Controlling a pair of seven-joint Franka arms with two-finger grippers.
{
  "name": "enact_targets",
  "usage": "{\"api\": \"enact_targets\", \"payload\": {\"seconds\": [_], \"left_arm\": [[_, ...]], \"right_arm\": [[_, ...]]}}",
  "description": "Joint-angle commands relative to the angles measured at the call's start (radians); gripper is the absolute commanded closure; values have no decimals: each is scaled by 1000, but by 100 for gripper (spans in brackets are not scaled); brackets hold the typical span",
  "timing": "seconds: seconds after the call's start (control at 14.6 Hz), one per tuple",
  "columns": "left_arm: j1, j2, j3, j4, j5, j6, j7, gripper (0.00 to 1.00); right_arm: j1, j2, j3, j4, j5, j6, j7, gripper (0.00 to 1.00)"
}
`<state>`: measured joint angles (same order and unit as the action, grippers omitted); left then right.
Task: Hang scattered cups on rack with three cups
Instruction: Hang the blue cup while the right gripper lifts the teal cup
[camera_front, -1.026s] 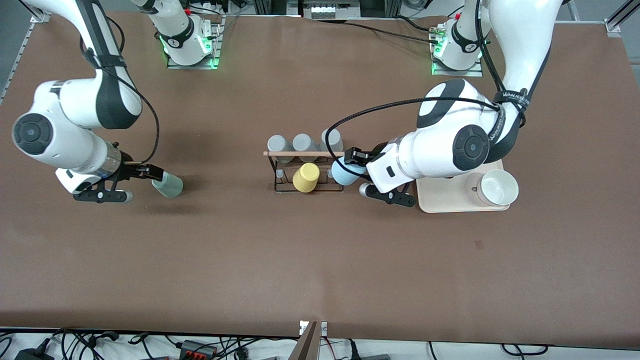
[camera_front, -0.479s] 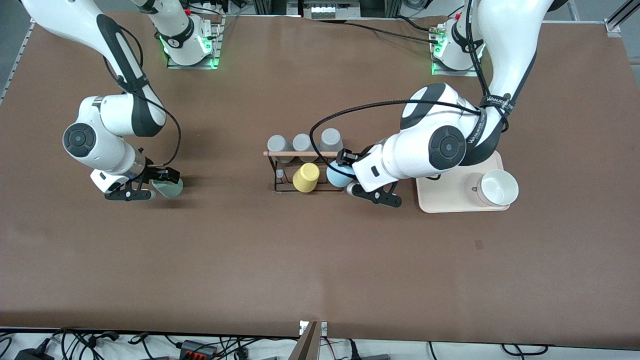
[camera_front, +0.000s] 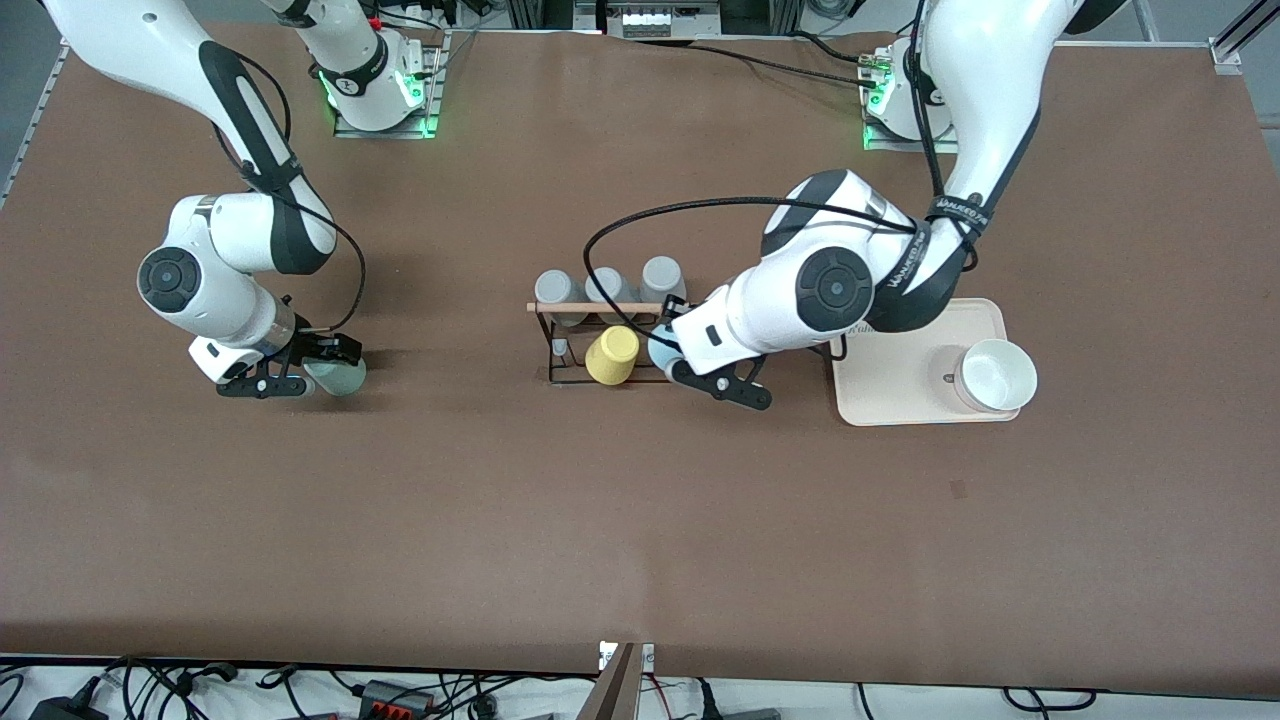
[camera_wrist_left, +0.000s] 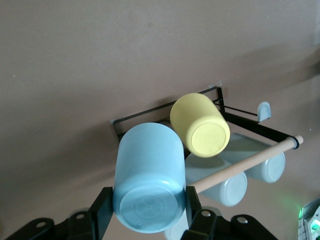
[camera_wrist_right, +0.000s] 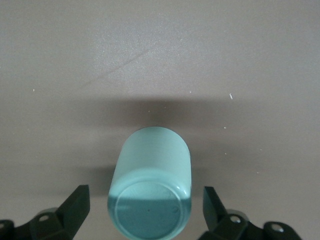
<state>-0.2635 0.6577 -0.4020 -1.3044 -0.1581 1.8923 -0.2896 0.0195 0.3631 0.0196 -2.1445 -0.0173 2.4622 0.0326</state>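
Note:
My left gripper (camera_front: 668, 356) is shut on the light blue cup (camera_front: 660, 350), gripping near its base (camera_wrist_left: 148, 200). It holds the cup at the black wire rack (camera_front: 548, 342), at the rack's end toward the left arm, beside the yellow cup (camera_front: 612, 355). The cup's mouth points at the rack's frame (camera_wrist_left: 150, 113). The mint-green cup (camera_front: 342, 378) stands upside down on the table toward the right arm's end. My right gripper (camera_front: 322, 374) is open with a finger on each side of that cup (camera_wrist_right: 150, 185), not touching it.
Three grey cups (camera_front: 603, 285) hang under the rack's wooden rod (camera_front: 590, 308). They also show in the left wrist view (camera_wrist_left: 225, 189). A beige tray (camera_front: 885, 400) with a white bowl (camera_front: 995, 375) stands beside the rack toward the left arm's end.
My left gripper has lowered the blue cup a little at the rack beside the yellow cup. My right gripper has moved up to the mint cup and now flanks it.

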Motion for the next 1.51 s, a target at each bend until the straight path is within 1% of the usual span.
{"api": "enact_targets", "payload": {"seconds": [0.0, 0.07, 0.27, 0.41, 0.48, 0.75, 0.82, 0.89, 1.03, 1.16, 1.3, 1.44], "left_arm": [[-5, 6, 5, 17, 22, 14, 6, 96], [-8, 11, 6, 17, 23, 17, 7, 96], [-19, 23, 5, 17, 70, 18, 7, 95], [-31, 28, 6, 17, 75, 18, 7, 94], [-31, 34, 5, 16, 75, 18, 7, 94], [-37, 43, 6, 8, 75, 18, 7, 91], [-37, 49, 6, 8, 75, 19, 7, 89], [-39, 52, 5, 8, 75, 37, 7, 84], [-37, 52, 5, -16, 75, 76, 7, 81], [-37, 52, 5, -16, 75, 76, 6, 67], [-37, 48, 3, -18, 74, 67, 3, 0], [-25, 36, 2, -13, 75, 59, 1, 0]], "right_arm": [[-1, -13, 2, -5, -7, -3, -19, 31], [-3, -18, 2, 1, -7, -17, -19, 42], [-6, -27, 0, 23, -7, -43, -20, 66], [-4, -29, 2, 55, -6, -74, -14, 69], [-3, -32, 2, 90, -6, -103, -17, 71], [11, -32, 11, 262, 0, -336, 4, 72], [19, -33, 11, 291, 2, -370, 7, 71], [39, -33, 13, 329, 7, -405, 24, 71], [85, -29, 11, 395, 8, -474, 97, 71], [141, -21, 11, 451, 10, -515, 180, 71], [178, -18, 11, 486, 16, -537, 231, 71], [201, -3, 13, 520, 33, -551, 272, 71]]}}
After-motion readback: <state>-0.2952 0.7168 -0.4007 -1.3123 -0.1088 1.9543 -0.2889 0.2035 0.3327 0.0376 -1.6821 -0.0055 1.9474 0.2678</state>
